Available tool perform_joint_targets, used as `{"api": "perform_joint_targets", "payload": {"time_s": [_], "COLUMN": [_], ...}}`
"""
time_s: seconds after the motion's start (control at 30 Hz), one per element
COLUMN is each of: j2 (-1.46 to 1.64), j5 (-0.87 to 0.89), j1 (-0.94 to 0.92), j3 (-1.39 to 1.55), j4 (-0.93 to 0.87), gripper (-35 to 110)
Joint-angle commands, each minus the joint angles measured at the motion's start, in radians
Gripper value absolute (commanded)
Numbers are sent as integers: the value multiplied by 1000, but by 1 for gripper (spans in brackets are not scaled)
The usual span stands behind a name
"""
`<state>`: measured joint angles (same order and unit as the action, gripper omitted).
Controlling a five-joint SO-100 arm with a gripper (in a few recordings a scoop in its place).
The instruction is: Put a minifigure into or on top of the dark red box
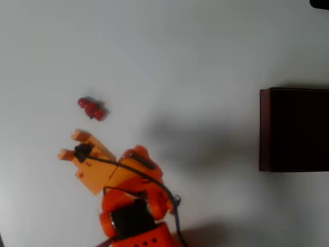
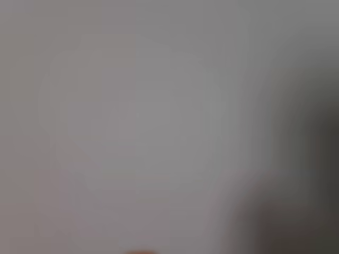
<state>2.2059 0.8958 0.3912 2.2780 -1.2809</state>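
Observation:
A tiny bright red minifigure lies on the white table at the left in the overhead view. My orange gripper is just below and slightly left of it, a short gap away, fingertips pointing up-left, open with nothing between them. The dark red box sits at the right edge, with maroon walls and a near-black inside, far from the gripper. The wrist view is a grey blur in which nothing can be made out.
My arm's orange body takes up the bottom centre-left of the overhead view. White table spreads between the figure and the box. A dark object touches the top right corner.

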Motion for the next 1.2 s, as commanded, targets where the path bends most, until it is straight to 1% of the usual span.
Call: {"api": "perform_joint_targets", "payload": {"time_s": [0.0,0.23,0.53,1.17], "j2": [-37,-212,-265,-572], "j5": [20,31,37,58], "j1": [40,83,83,146], "j3": [-61,-173,-207,-453], "j4": [29,60,123,166], "gripper": [20,20,20,20]}}
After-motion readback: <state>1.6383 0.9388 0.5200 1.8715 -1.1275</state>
